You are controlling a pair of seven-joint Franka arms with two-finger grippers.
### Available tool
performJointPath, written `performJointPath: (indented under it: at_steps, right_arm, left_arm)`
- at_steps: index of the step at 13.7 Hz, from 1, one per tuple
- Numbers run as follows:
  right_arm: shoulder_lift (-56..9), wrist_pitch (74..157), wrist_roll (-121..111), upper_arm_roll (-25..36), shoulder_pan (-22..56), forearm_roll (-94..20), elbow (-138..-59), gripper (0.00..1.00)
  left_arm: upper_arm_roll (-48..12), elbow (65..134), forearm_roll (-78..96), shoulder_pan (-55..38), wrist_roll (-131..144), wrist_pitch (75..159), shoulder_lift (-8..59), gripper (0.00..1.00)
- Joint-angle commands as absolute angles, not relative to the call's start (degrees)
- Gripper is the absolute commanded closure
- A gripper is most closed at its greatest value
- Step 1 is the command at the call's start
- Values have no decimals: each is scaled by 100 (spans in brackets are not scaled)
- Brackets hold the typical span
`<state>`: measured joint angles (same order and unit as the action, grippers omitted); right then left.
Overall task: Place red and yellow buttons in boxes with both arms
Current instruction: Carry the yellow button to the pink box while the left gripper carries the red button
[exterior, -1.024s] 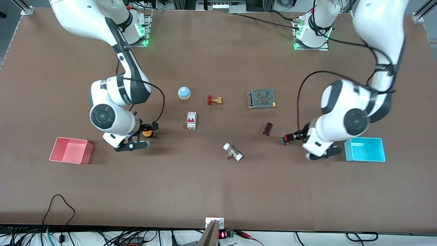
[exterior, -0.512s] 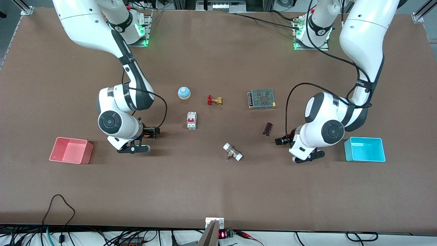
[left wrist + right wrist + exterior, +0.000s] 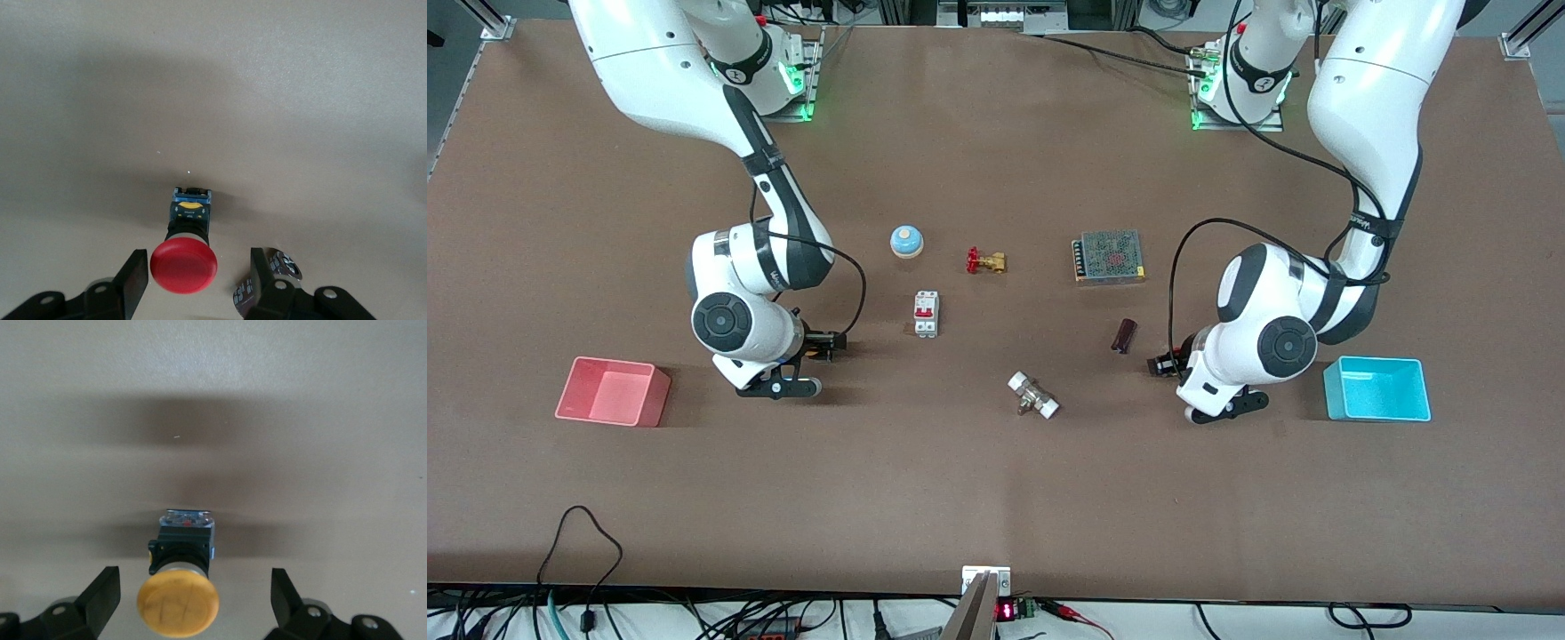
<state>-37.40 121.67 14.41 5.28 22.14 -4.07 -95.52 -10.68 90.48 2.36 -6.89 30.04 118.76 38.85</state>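
Both arms dropped lower: left claw (image 3: pixel 193 283) gaped around red button (image 3: pixel 184 265), right claw (image 3: pixel 193 603) gaped around yellow button (image 3: pixel 178 605); neither gripped yet.

blue dome (image 3: pixel 906 241) sitting at 11 o'clock of breaker (image 3: pixel 926 314) | brass valve (image 3: pixel 985 261) lying at 1 | metal fitting (image 3: pixel 1033 396) lying at 4 | power supply (image 3: pixel 1109 257) resting at 12 of dark cylinder (image 3: pixel 1124 335)

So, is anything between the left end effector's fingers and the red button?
Yes. In the left wrist view the red button sits between the open fingers of the left end effector, with a cylindrical part in the gap by the right finger.
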Motion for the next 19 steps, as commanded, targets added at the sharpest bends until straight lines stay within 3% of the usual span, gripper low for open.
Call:
performJointPath:
  at_steps: [1, 2, 4, 10, 12, 19]
  right_arm:
    - [-3735, 12226, 1529, 527, 2232, -457, -9606, 15]
    - [-3735, 12217, 1538, 527, 2232, -457, -9589, 30]
    - [-3735, 12234, 1538, 527, 2224, -457, -9580, 36]
    - [-3735, 12243, 1529, 527, 2224, -457, -9571, 58]
    - [-3735, 12226, 1503, 527, 2224, -457, -9571, 62]
    - [-3182, 11788, 1415, 833, 2057, -396, -9186, 63]
  left_arm:
    - [-1011, 9097, 149, -756, 3041, 11892, 3850, 50]
    - [-1002, 9097, 149, -756, 3041, 11892, 3850, 56]
    - [-993, 9088, 149, -747, 3032, 11883, 3841, 66]
    - [-923, 8982, 149, -510, 2691, 11620, 3376, 73]
    - [-923, 8982, 149, -344, 2453, 11453, 3148, 74]
    - [-888, 8859, -130, 482, 1294, 11232, 2935, 74]
